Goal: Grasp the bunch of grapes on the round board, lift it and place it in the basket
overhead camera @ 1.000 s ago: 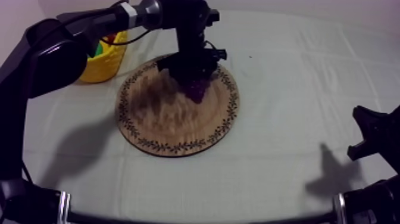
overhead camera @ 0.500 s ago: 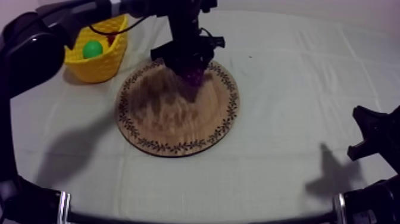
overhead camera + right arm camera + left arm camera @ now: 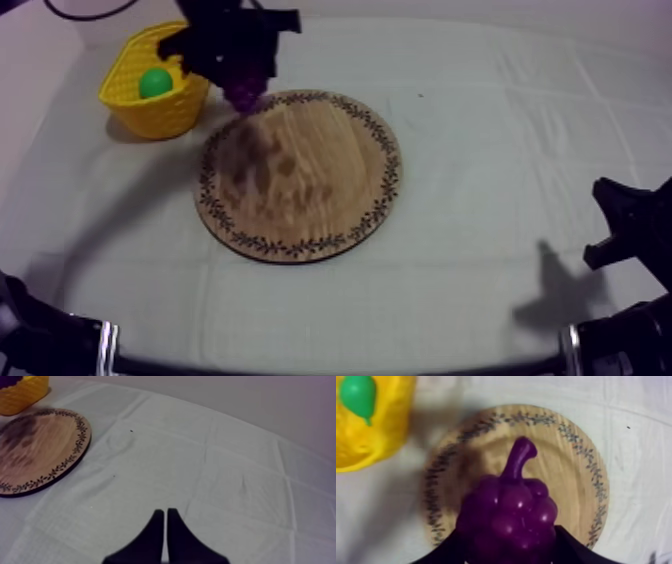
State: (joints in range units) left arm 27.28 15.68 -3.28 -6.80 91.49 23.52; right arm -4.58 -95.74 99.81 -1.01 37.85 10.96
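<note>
Table: one wooden board, one yellow basket at its 10 o'clock.
Bunch of grapes: one, clasped in left gripper, over board's 11 o'clock rim.
Right gripper: narrow, empty.

This looks like a lab test set-up to me: a worktop under a creased grey-white cloth, a bare pale wall behind, and props, a yellow basket holding green toy fruit.

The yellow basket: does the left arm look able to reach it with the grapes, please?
Probably yes: the left tool, shut on the bunch of grapes, hangs right beside the yellow basket, with nothing between them.
</note>
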